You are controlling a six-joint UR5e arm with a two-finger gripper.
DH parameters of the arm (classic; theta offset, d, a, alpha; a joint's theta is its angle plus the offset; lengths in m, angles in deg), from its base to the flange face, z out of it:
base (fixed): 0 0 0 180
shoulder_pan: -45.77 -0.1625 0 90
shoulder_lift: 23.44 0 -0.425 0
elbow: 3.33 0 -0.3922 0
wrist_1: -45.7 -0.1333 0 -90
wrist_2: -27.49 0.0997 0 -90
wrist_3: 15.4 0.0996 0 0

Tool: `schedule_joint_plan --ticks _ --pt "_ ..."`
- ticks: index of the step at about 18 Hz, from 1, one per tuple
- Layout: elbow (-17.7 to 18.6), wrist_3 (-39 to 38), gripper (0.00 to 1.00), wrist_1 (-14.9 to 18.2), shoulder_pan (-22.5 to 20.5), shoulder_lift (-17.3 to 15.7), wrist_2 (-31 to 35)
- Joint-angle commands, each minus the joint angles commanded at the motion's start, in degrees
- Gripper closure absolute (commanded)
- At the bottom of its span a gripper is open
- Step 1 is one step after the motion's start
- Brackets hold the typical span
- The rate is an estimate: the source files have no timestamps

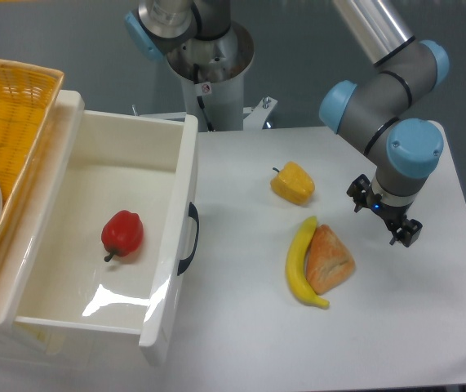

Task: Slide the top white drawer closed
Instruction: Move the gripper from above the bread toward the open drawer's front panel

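Observation:
The top white drawer [118, 175] is pulled far out of the white cabinet at the left, its front panel facing right with a curved dark handle [190, 238]. A red pepper [122, 234] lies inside it. My gripper [384, 216] hangs at the right side of the table, pointing down, far from the drawer and holding nothing. Its dark fingers [407, 232] stick out on both sides of the wrist, so it looks open.
A yellow wicker basket [16, 102] sits on top of the cabinet at the far left. On the table between the drawer and the gripper lie a yellow pepper [293, 183], a banana [299, 263] and a piece of bread [329, 260]. The arm's base [210, 57] stands behind.

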Motion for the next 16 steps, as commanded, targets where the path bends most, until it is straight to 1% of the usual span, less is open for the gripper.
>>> schedule_joint_plan --ticks 8,10,13,16 --pt "0.09 -1.23 0.00 -0.09 0.88 0.17 -0.09" --pt "-0.52 -3.76 0.00 -0.35 1.66 1.14 -0.18" --pt "-0.88 -9.21 0.00 -0.35 2.81 1.23 -0.09" --pt "-0.79 -10.02 0.00 -0.35 3.34 0.79 -0.09"
